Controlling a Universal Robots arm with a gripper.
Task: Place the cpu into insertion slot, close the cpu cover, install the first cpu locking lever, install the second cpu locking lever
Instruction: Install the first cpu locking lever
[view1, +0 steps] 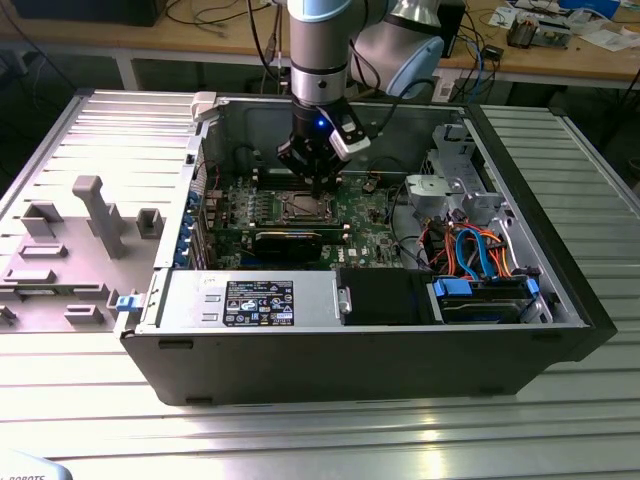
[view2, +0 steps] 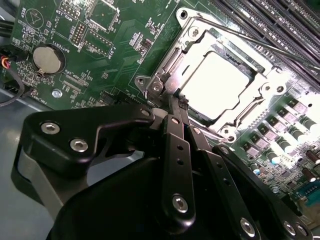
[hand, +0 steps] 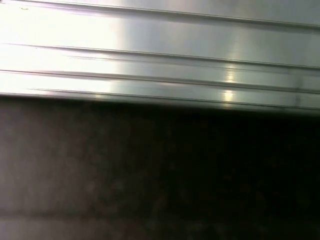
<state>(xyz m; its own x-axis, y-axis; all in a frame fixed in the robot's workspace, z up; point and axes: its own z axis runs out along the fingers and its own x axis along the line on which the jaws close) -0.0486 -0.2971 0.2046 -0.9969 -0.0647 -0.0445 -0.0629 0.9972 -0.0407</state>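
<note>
The cpu (view2: 217, 85) lies flat in the insertion slot (view1: 300, 207) of the green motherboard (view2: 110, 55), its pale metal top showing through the window of the cpu cover (view2: 261, 92). The cover lies down over the chip. A thin lever rod (view2: 250, 40) runs along one side of the socket. My gripper (view2: 176, 103) has its black fingers (view2: 176, 150) pressed together, shut, their tip at the socket's edge near a corner screw. In the exterior view the gripper (view1: 318, 186) hangs just above the socket inside the open computer case.
Long black memory slots (view2: 270, 25) border the socket and a coin battery (view2: 48, 59) sits on the board. The case holds a power supply (view1: 250, 300), a drive cage (view1: 455, 185) and orange and blue cables (view1: 470, 250). A grey fixture tray (view1: 80, 240) lies at the exterior view's left.
</note>
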